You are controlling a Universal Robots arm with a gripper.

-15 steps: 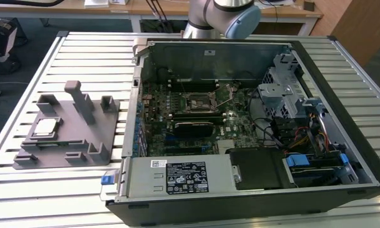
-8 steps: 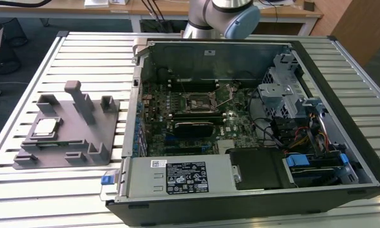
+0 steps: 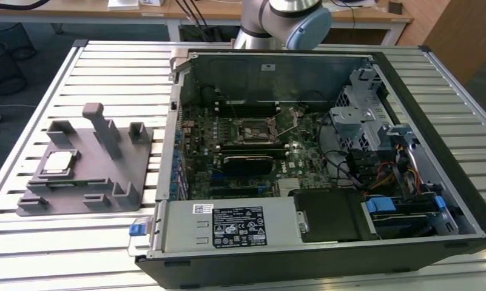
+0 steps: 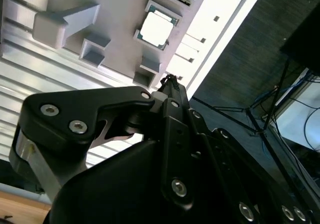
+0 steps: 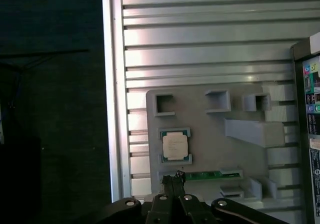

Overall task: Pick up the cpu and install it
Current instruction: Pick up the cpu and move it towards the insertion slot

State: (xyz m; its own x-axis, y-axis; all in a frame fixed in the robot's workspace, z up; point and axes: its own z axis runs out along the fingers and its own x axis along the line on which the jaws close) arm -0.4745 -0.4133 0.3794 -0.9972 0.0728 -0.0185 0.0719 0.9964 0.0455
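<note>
The cpu [image 3: 59, 162], a small square chip with a shiny silver top, lies flat in a recess of the grey holder block [image 3: 89, 182] at the exterior view's left. Both wrist views look down on the cpu [image 4: 156, 29] [image 5: 175, 146] in its pale frame. My gripper [image 5: 173, 177] [image 4: 170, 79] hangs well above the holder, its two dark fingers pressed together with nothing between them. Its tips are well clear of the chip. The black-framed socket [image 3: 255, 129] sits on the motherboard inside the open computer case [image 3: 437, 200].
The grey holder carries upright posts [image 3: 105, 127] and several small pockets, plus a green strip [image 5: 215, 174] lying beside the chip. The slatted metal table [image 3: 89, 254] ends close to the holder, with dark floor [image 5: 50, 109] beyond. Cables and drive cages fill the case's right side.
</note>
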